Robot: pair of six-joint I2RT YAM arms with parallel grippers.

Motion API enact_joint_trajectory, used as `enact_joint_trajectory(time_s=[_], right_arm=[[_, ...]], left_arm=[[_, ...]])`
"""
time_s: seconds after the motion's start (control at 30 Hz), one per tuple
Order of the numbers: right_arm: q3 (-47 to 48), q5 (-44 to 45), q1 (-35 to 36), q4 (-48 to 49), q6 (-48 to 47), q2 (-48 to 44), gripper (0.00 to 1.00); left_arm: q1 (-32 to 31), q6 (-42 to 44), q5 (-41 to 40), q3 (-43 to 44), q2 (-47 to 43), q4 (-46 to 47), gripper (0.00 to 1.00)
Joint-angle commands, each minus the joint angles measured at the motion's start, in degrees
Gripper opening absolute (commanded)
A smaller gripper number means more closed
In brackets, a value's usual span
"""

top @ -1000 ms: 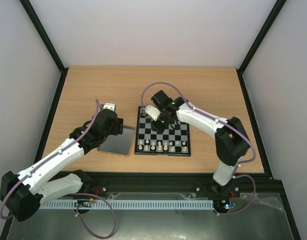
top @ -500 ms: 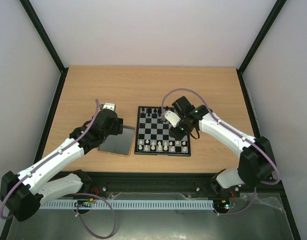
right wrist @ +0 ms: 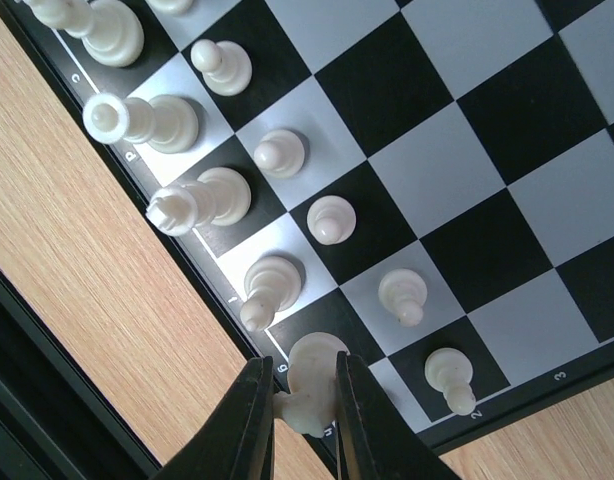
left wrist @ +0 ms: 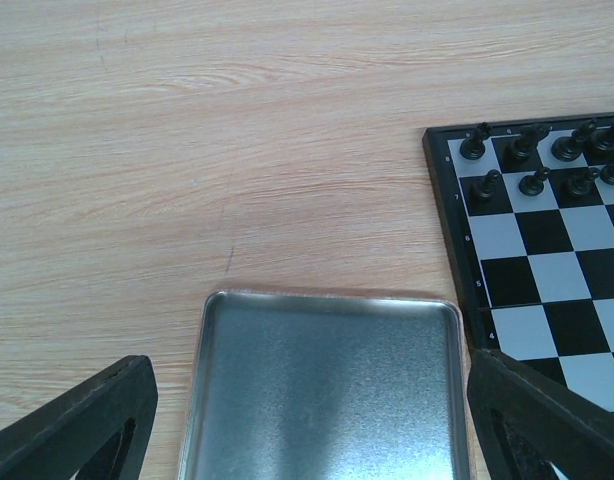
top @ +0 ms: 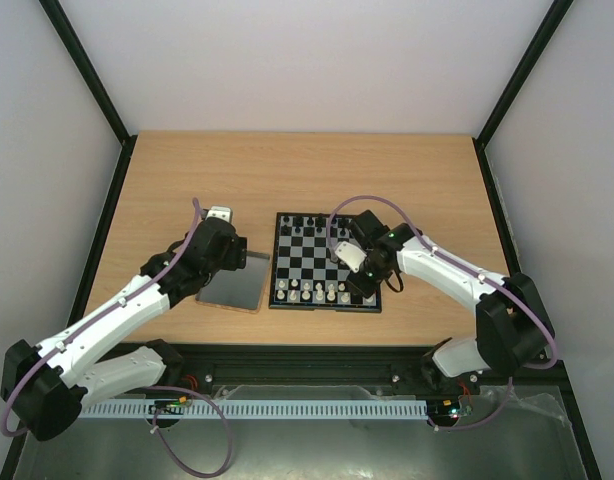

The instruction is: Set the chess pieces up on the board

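Observation:
The board (top: pixel 325 262) lies mid-table with black pieces on its far rows and white chess pieces (top: pixel 317 292) on its near rows. My right gripper (right wrist: pixel 302 408) is shut on a white knight (right wrist: pixel 313 385) held over a black square of the near row by the board's right corner (top: pixel 371 297). White pawns (right wrist: pixel 330 219) and back-row pieces (right wrist: pixel 199 200) stand beside it. My left gripper (top: pixel 219 218) hovers over the metal tray (left wrist: pixel 327 390), its fingers (left wrist: pixel 77 425) wide apart and empty. The board's far left corner with black pieces (left wrist: pixel 532 165) shows in the left wrist view.
The grey metal tray (top: pixel 233 282) sits left of the board, nearly touching it. Bare wooden tabletop (top: pixel 287 175) lies beyond. A black frame (top: pixel 317 355) runs along the table's near edge.
My right gripper has moved closer to the board's near right corner, carrying the white knight and coming down toward the near row. The left arm has not moved.

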Motion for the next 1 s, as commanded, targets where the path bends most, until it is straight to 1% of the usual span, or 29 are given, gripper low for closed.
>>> enact_joint_trajectory(time_s=[0.0, 0.63, 0.77, 0.97], right_arm=[[-1.86, 0.32, 0.08, -0.63, -0.55, 1.06, 0.11], [-5.25, 0.79, 0.07, 3.28, -1.19, 3.24, 0.12], [-5.41, 0.47, 0.05, 3.80, -0.95, 3.73, 0.14], [-5.20, 0.90, 0.04, 3.01, -0.95, 3.44, 0.20]], left_arm=[[0.28, -0.08, -0.03, -0.43, 0.47, 0.53, 0.88], [0.30, -0.08, 0.42, -0.45, 1.52, 0.44, 0.88], [0.28, 0.01, 0.66, -0.39, 1.68, 0.44, 0.88], [0.30, 0.02, 0.84, -0.45, 1.85, 0.43, 0.88]])
